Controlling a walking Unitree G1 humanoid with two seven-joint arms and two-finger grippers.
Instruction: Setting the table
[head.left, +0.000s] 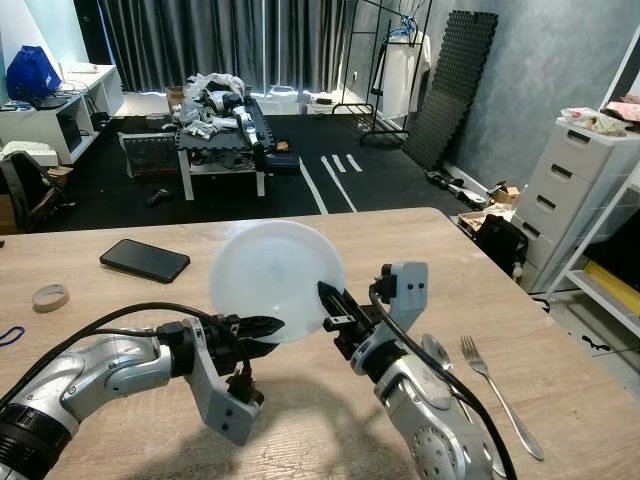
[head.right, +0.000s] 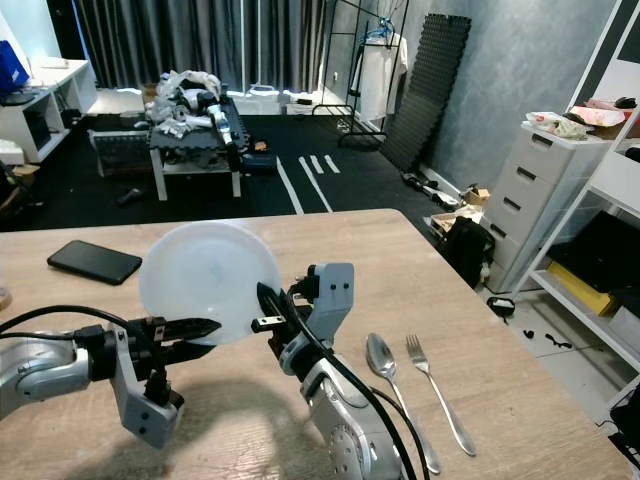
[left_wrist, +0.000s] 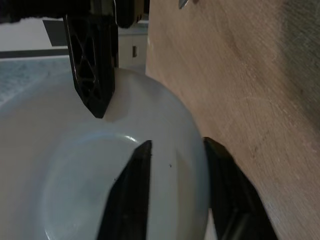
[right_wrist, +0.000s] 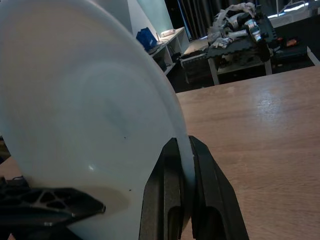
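Holding a white plate (head.left: 272, 278) up off the wooden table (head.left: 120, 330), the right gripper (head.left: 335, 308) has its two black fingers pinched tight on the plate's rim, one finger on each face, as the right wrist view shows plainly. The plate stands nearly on edge, its hollow face turned toward the robot.

The left gripper (head.left: 262, 325) reaches in at the plate's lower rim on the side away from the right gripper. In the left wrist view its fingers (left_wrist: 127, 200) straddle the rim with a narrow gap, one over the hollow face and one behind, but I can't tell whether they are pressing on it or only lie close. From where I stand it looks like a handover or a two-handed steadying before the plate goes down.

What the next move turns on is the tilt: the plate has to swing from upright to flat, and the bare table under and just ahead of the plate is the obvious landing spot. A fork (head.right: 432, 389) and a spoon (head.right: 392, 385) lie side by side on the table beyond the right arm, handles pointing toward the robot, so the setting would want the plate beside them. A black phone (head.left: 144, 259) and a roll of tape (head.left: 50, 296) lie past the plate on the left arm's side. The table under the plate is in view between both arms.
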